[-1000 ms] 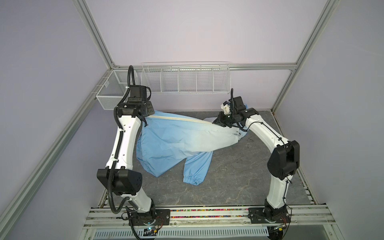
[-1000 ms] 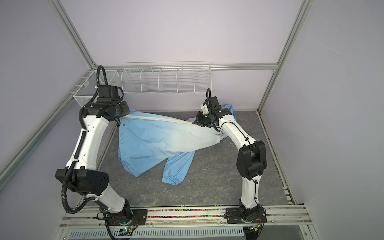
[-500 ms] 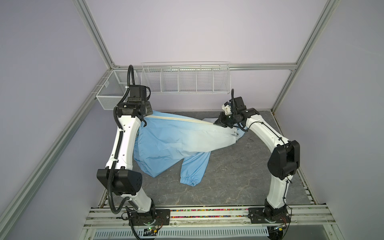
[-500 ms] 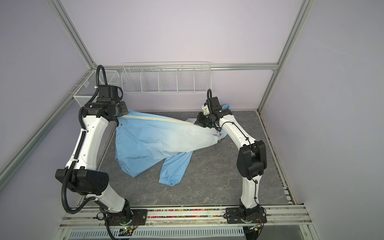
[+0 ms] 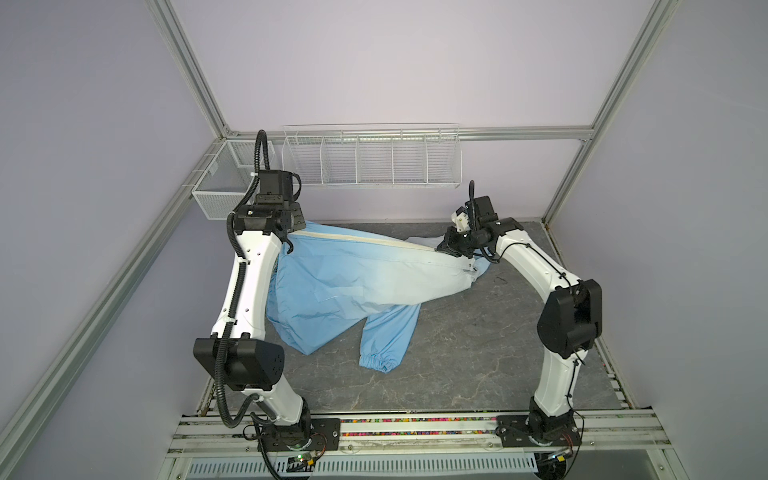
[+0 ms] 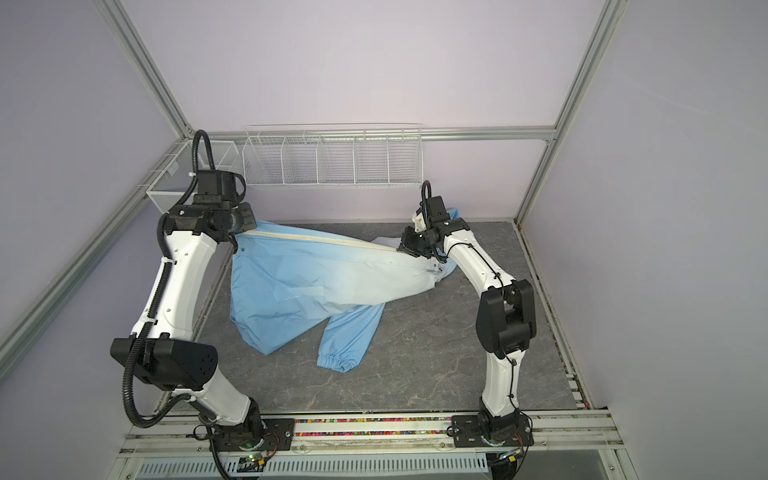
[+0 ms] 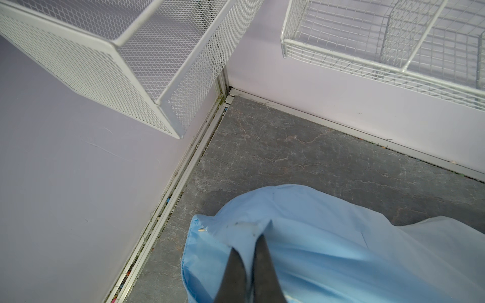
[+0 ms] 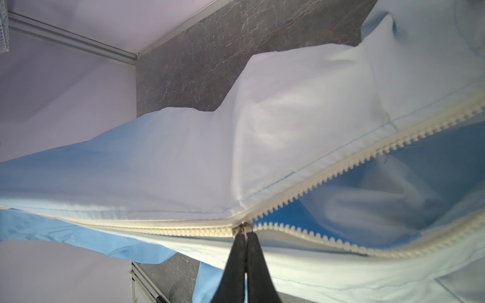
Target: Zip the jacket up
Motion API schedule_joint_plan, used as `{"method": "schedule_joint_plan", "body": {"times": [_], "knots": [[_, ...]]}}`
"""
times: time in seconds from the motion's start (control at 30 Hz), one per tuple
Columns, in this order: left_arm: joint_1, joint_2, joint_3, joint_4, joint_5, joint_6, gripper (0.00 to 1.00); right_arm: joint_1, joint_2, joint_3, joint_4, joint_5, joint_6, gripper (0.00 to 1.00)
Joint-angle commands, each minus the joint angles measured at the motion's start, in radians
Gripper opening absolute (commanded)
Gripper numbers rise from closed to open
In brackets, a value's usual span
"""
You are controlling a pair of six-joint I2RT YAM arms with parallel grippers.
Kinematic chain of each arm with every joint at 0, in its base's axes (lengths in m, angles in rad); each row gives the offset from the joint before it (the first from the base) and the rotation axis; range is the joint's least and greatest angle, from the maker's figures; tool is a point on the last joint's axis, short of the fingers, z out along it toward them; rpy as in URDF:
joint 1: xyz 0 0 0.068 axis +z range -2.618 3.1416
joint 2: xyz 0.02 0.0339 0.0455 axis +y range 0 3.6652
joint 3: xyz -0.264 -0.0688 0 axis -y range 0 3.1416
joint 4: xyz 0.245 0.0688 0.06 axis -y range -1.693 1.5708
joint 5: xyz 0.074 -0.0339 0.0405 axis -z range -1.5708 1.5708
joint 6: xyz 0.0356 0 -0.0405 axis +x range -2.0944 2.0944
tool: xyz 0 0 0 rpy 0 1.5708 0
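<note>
A: Holding anything with the black left gripper (image 7: 248, 244)?
B: Yes, shut on one end of the thin light-blue fabric jacket (image 5: 353, 282), stretched out near the back edge of the grey marbled tabletop (image 5: 457, 353).
A: And with the black right gripper (image 8: 246, 237)?
B: Pinched shut on the small metal slider (image 8: 242, 226) of the long cream-white zipper (image 8: 183, 230). Zipped toward the left gripper, open past it.

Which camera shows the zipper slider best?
The right wrist view: the zipper slider sits close up, pinched by the right hand. In both top views it's too small to see; the left wrist view misses it.
</note>
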Motion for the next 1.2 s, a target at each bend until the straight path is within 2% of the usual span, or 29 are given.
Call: {"method": "schedule_joint_plan", "body": {"times": [0.0,1.17], "knots": [[0.027,-0.010,0.052,0.002,-0.097,0.010,0.00,-0.038,-0.024,-0.020,-0.052,0.065,-0.025,0.08],[0.027,-0.020,0.043,-0.001,-0.069,-0.025,0.00,-0.120,-0.052,-0.060,-0.075,0.073,-0.065,0.07]]}}
